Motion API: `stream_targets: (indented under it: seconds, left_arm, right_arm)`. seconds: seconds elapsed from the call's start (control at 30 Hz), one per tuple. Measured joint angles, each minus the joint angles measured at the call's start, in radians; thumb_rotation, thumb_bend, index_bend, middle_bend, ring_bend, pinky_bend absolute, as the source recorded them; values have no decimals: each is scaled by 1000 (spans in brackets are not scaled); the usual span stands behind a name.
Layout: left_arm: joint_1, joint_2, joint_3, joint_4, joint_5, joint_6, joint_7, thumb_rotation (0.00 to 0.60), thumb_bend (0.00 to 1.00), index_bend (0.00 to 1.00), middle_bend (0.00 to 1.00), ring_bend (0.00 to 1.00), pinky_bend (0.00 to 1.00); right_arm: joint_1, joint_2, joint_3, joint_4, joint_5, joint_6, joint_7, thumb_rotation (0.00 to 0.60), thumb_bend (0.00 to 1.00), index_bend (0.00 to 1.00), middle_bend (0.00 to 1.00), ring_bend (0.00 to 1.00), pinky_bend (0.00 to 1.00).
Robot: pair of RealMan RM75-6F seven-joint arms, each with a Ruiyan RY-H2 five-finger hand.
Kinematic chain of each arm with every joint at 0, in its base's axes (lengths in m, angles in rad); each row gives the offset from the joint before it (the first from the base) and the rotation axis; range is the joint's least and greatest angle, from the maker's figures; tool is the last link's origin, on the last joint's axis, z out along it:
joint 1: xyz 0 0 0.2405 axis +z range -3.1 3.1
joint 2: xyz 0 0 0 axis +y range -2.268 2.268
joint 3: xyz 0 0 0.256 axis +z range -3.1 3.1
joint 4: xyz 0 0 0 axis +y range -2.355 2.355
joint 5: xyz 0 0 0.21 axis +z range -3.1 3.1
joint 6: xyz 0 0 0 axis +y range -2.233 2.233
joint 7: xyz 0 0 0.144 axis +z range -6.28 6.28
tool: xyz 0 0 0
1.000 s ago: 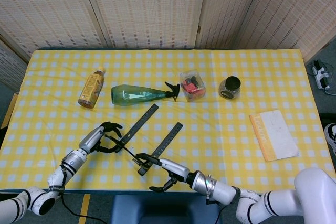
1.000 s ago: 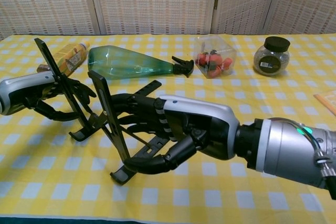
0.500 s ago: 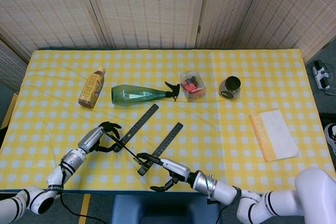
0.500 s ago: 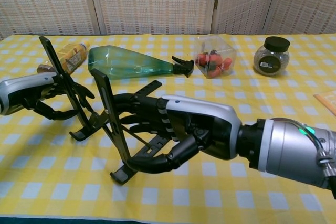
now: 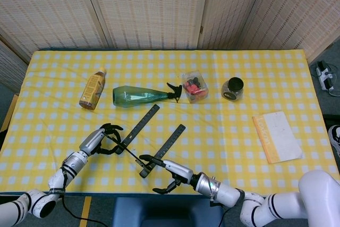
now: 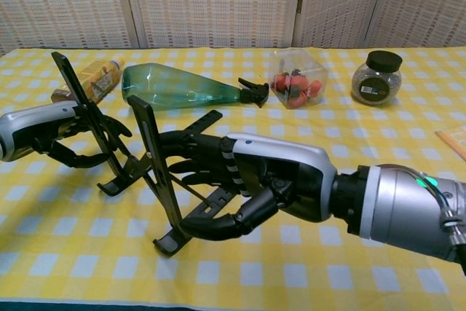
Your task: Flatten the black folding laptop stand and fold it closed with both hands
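Observation:
The black folding laptop stand (image 5: pixel 151 139) (image 6: pixel 156 169) stands opened near the table's front edge, its two long bars raised and joined by crossed links. My left hand (image 5: pixel 102 139) (image 6: pixel 62 136) grips the left bar, fingers wrapped around its lower part. My right hand (image 5: pixel 171 174) (image 6: pixel 240 183) grips the right bar near its base, thumb under it and fingers curled round it. In the chest view both bars tilt up and back to the left. The link joints behind my right hand are partly hidden.
A brown drink bottle (image 5: pixel 92 89), a green spray bottle (image 5: pixel 141 97) lying on its side, a clear box of red items (image 5: pixel 194 87) and a black-lidded jar (image 5: pixel 232 88) lie across the middle. An orange-edged notebook (image 5: pixel 277 136) lies at right. The tablecloth (image 5: pixel 223 131) is yellow checked.
Little has moved: both hands keep hold of the bars, and my right hand with its bar has drifted slightly to the right and forward. The left bar tilted a touch.

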Motion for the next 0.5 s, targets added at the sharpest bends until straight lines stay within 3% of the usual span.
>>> stream_targets:
  seconds: [0.17,0.5]
  left_arm:
    - [5,0,1,-14,-2,5,9,600,453,644,273,186,0]
    - [8,19,7,-62,5,7,30,600,449,459,273,174,0]
  right_arm:
    - [-3,0,-5,7,-2,4,10,600,371,0,0,0,0]
    - [-11,10,-6,2,1,18,38,600,372,0,0,0,0]
